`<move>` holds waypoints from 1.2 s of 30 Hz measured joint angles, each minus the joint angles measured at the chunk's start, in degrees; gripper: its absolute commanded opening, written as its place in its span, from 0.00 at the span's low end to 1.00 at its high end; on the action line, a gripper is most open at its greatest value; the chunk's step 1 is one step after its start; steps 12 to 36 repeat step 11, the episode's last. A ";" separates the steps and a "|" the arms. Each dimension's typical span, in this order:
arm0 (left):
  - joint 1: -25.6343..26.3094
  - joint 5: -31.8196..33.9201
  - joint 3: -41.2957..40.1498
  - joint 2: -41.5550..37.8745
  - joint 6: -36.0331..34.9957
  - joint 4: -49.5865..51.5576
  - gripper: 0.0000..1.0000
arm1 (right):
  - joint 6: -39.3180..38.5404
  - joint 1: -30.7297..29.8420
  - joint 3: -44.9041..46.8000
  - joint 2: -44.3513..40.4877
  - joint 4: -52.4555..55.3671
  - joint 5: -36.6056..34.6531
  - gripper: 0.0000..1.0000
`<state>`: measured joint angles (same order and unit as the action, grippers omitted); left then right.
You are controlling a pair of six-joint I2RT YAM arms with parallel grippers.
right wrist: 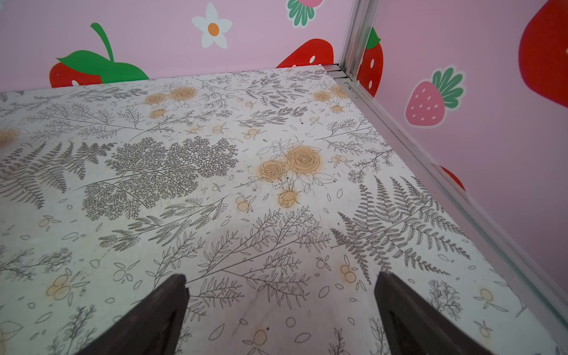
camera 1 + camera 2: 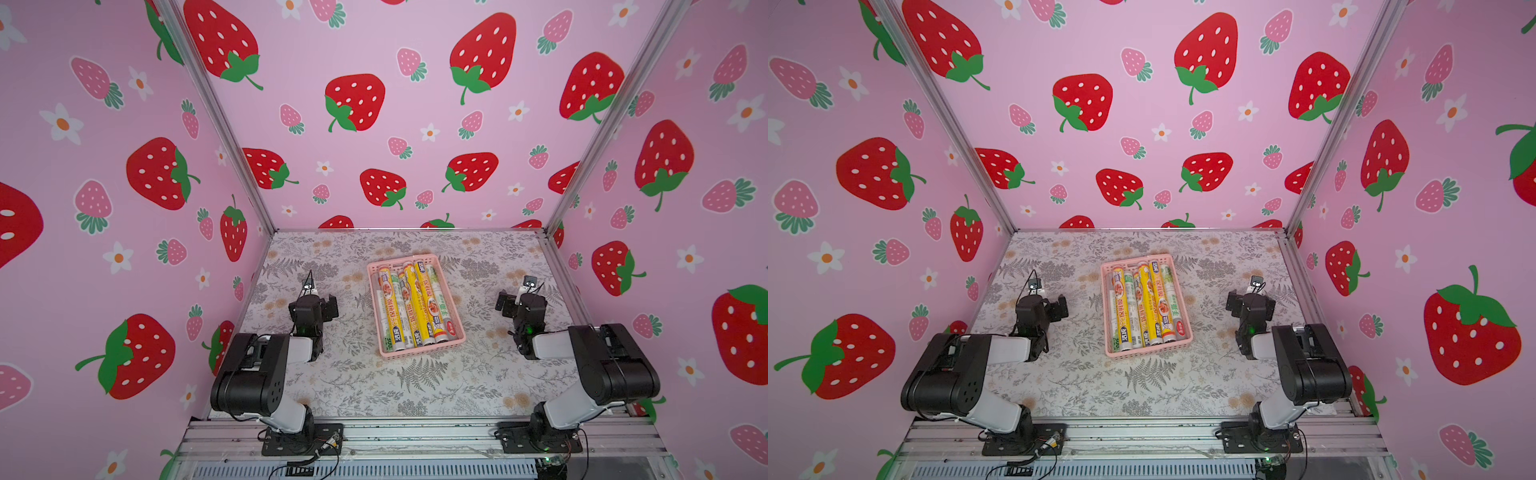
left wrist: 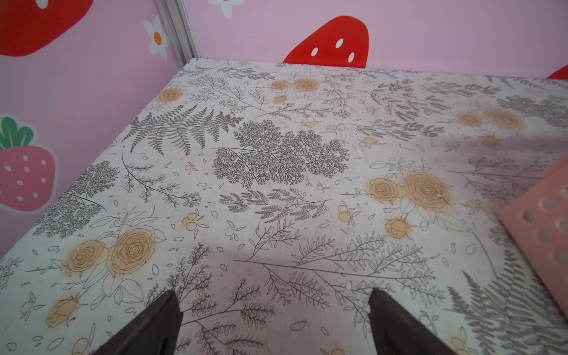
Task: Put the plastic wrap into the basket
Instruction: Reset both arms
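The pale-pink perforated basket [image 2: 419, 354] [image 2: 1149, 352] lies in the middle of the floral table. In it, side by side, lie several rolls of plastic wrap [image 2: 411, 307] [image 2: 1147, 309], some yellow with food pictures and some white with green print. My left gripper [image 2: 322, 302] [image 2: 1051, 307] hovers left of the basket, open and empty. In the left wrist view its gripper [image 3: 273, 294] spans bare table, and a basket corner [image 3: 547, 221] shows at the edge. My right gripper [image 2: 513, 301] [image 2: 1246, 303] [image 1: 282, 277] is right of the basket, open over bare table.
Pink strawberry-print walls [image 2: 124, 187] enclose the table on three sides, with aluminium posts [image 2: 232, 137] in the back corners. An aluminium rail [image 2: 415, 436] carrying both arm bases runs along the front edge. A metal edge strip [image 1: 430, 159] borders the table by the right gripper.
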<state>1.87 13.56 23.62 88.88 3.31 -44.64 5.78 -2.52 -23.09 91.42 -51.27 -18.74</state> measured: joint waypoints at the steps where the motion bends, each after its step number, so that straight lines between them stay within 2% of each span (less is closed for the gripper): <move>1: 0.00 -0.11 0.00 0.00 0.00 -0.02 1.00 | 0.02 0.00 0.00 0.00 0.00 0.00 1.00; 36: 0.00 -0.31 -0.02 0.00 0.00 -0.13 1.00 | 0.02 0.00 0.00 0.00 0.00 0.02 1.00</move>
